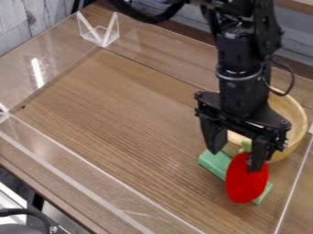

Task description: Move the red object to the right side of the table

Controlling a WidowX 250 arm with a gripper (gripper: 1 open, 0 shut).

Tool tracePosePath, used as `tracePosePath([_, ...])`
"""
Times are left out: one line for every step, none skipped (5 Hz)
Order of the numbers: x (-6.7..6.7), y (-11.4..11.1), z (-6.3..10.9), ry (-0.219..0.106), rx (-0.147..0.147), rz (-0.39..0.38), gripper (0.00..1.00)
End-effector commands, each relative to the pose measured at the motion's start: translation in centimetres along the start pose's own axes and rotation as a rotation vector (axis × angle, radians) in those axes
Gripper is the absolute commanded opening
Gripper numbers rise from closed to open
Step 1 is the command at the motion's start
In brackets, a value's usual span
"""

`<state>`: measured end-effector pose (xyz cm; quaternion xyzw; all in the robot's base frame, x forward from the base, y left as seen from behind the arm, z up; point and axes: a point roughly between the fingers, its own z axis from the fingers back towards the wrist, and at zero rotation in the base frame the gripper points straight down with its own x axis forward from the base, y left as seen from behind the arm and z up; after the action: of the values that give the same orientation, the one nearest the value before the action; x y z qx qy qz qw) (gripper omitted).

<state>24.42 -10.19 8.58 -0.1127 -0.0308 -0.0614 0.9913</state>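
Note:
The red object (247, 183), matte and egg-shaped, lies on the brown wood-grain table (123, 110) near its front right corner. It rests against a flat green block (217, 165). My black gripper (247, 154) points down just above the red object. It is open, with its fingers spread to either side of the object's upper end and no grip on it.
A wooden bowl (291, 117) sits right behind the gripper at the table's right edge. Low clear acrylic walls (49, 155) border the table. A small clear folded stand (98, 32) is at the far left corner.

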Motion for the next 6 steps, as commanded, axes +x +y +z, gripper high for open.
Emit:
tracePosePath([0.3, 0.1, 0.3, -0.024, -0.007, 0.016, 1.00])
tracePosePath([-0.3, -0.5, 0.3, -0.012, -0.010, -0.012, 1.00])
tracePosePath([-0.9, -1.2, 0.5, -0.002, -0.010, -0.042, 1.00])
tracePosePath([-0.5, -2.0, 0.4, -0.006, 0.003, -0.001, 1.00])
tracePosePath([0.3, -1.7, 0.3, -0.010, 0.015, 0.022, 1.00])
tracePosePath([1.1, -1.5, 0.1, -0.013, 0.023, 0.046, 1.00])
